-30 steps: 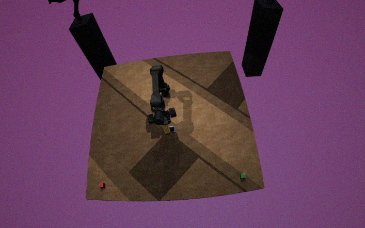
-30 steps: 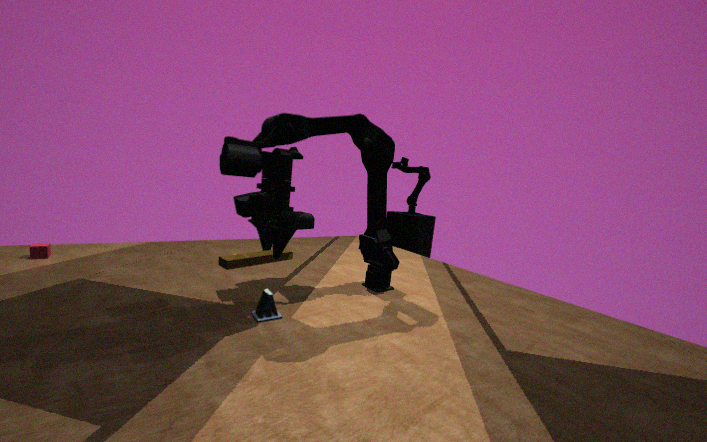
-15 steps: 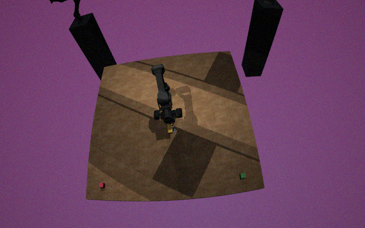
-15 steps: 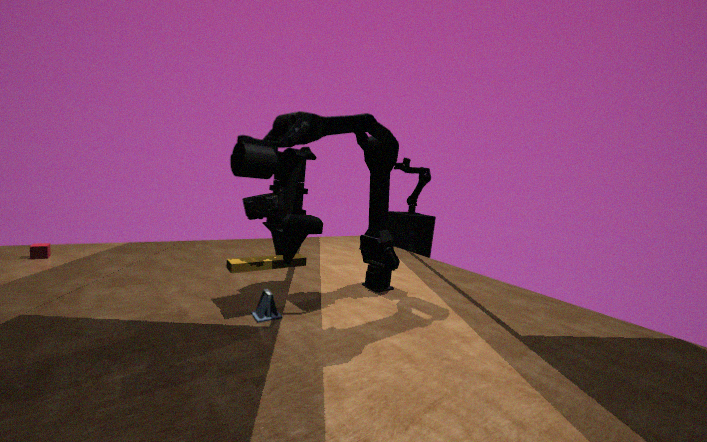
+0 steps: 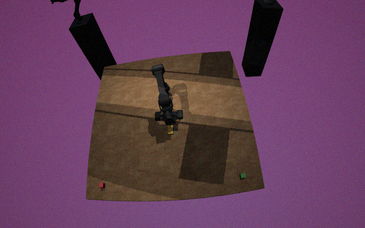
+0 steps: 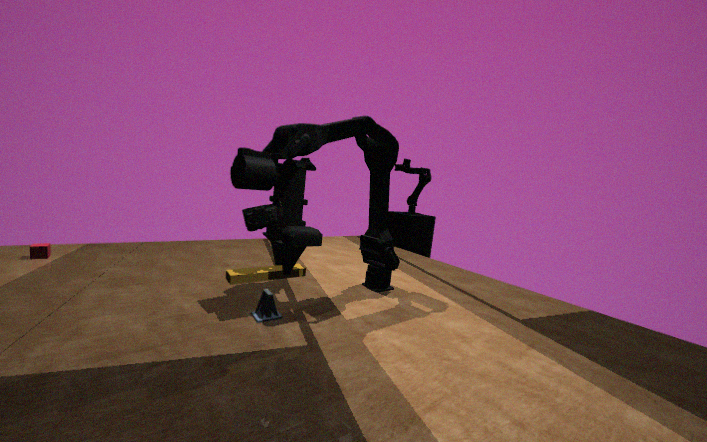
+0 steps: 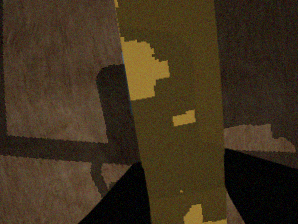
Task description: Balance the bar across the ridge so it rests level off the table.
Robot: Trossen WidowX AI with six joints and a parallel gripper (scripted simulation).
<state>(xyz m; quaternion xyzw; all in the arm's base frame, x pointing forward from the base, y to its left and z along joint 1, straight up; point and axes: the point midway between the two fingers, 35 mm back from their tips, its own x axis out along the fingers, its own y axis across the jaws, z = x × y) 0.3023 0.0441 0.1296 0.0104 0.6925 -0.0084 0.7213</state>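
Observation:
My gripper (image 6: 288, 270) (image 7: 181, 165) is shut on the yellow bar (image 5: 170, 130) (image 6: 251, 273) (image 7: 175, 100) near one end, and the longer part sticks out beyond the fingers. The bar hangs above the table (image 5: 127, 141) (image 6: 180, 351) and looks close to level. The ridge (image 5: 174, 129) (image 6: 266, 307) is a small dark wedge on a blue-grey base. In the exterior view it stands on the table, lower than the bar, with a gap between them. In the top view it is mostly hidden, just right of the bar. The wrist view shows at most a thin blue sliver at the bar's left edge.
A red cube (image 5: 101, 184) (image 6: 40, 250) lies at the table's far left corner. A green cube (image 5: 242, 175) lies near the right corner in the top view. Dark pillars (image 5: 94, 42) (image 5: 263, 39) stand beyond the table, one bearing another arm (image 6: 418, 186). Shadow bands cross the table.

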